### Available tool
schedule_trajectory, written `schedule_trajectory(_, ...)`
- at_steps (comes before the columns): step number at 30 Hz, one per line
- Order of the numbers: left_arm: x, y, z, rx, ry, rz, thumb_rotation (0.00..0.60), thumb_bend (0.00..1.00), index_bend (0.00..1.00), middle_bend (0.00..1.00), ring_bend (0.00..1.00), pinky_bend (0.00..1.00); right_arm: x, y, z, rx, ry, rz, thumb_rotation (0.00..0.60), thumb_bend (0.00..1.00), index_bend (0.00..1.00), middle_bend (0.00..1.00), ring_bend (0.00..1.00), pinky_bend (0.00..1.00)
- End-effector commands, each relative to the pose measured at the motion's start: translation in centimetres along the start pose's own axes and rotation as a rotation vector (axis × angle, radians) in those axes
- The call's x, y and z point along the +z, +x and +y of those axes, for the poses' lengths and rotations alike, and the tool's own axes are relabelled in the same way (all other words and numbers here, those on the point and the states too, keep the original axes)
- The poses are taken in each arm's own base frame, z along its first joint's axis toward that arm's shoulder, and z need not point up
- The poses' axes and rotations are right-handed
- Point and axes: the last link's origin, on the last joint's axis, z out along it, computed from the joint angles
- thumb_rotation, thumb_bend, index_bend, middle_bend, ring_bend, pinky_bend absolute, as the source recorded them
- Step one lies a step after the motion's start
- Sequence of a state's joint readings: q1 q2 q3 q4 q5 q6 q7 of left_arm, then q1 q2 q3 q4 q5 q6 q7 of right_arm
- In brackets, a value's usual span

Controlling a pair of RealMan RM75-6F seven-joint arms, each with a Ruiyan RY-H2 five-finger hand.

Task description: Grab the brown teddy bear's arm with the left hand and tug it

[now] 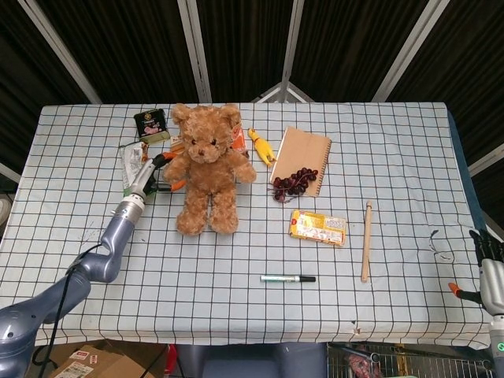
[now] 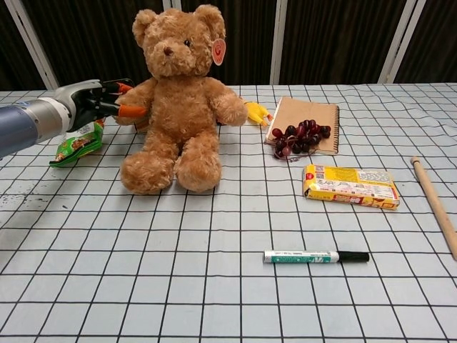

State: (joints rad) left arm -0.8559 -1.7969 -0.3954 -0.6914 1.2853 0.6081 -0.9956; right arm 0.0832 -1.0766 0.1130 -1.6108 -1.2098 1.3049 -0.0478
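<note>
While the fluffy brown teddy bear (image 1: 207, 165) (image 2: 178, 100) sits upright near the far left part of the checked-cloth surface (image 1: 236, 276) (image 2: 214, 286), the left hand (image 1: 154, 172) (image 2: 103, 103) has its orange-tipped fingers (image 2: 131, 111) closed around the end of the bear's arm on that side. A green snack packet (image 2: 77, 141) lies on the cloth just beneath that hand, and a dark square tin (image 1: 151, 124) stands behind it toward the far edge, both crowding the approach to the arm. On the bear's other side a yellow rubber chicken toy (image 1: 260, 146) (image 2: 254, 112) lies beside its arm, followed by a brown spiral notebook (image 1: 302, 160) (image 2: 305, 123) with a bunch of dark red grapes (image 1: 293, 181) (image 2: 298, 136) resting on its near corner. Nearer the middle lies a yellow rectangular food packet (image 1: 318, 227) (image 2: 350, 185), with a green-and-white marker pen (image 1: 287, 278) (image 2: 315, 256) closer to the near edge and a wooden rod (image 1: 366, 240) (image 2: 433, 204) toward the right edge. The right hand (image 1: 488, 260) hangs off the near right corner, well apart from everything; whether its fingers are apart or together cannot be told.
</note>
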Motion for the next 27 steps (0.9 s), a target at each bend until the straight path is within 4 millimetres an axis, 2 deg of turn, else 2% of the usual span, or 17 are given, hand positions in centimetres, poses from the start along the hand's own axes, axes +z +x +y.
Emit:
schedule_trajectory(1, 0.1, 0.0, 0.3, 0.002, -0.008, 0.009, 0.600, 0.36, 0.31, 0.34, 0.00, 0.00, 0.0, 0.0, 0.0, -0.001, 0.001, -0.001, 0.600, 0.17, 0.00, 0.00, 0.00, 0.00)
schedule_trajectory(7, -0.2, 0.1, 0.3, 0.010, -0.014, 0.016, 0.600, 0.43, 0.32, 0.36, 0.00, 0.00, 0.0, -0.2, 0.0, -0.003, 0.001, -0.009, 0.600, 0.17, 0.00, 0.00, 0.00, 0.00)
schedule_trajectory(13, -0.3, 0.3, -0.6, 0.052, 0.030, 0.021, 0.600, 0.52, 0.33, 0.36, 0.00, 0.00, 0.1, -0.2, -0.2, -0.001, 0.005, -0.010, 0.600, 0.17, 0.00, 0.00, 0.00, 0.00)
schedule_trajectory(22, -0.5, 0.7, 0.1, 0.044, 0.006, 0.043, 0.600, 0.52, 0.33, 0.36, 0.00, 0.00, 0.0, -0.2, -0.2, 0.000, 0.004, -0.014, 0.600, 0.17, 0.00, 0.00, 0.00, 0.00)
schedule_trajectory(27, -0.6, 0.7, -0.7, 0.072, 0.040, 0.044, 0.600, 0.56, 0.36, 0.38, 0.00, 0.00, 0.1, -0.2, -0.2, 0.001, 0.005, -0.015, 0.600, 0.17, 0.00, 0.00, 0.00, 0.00)
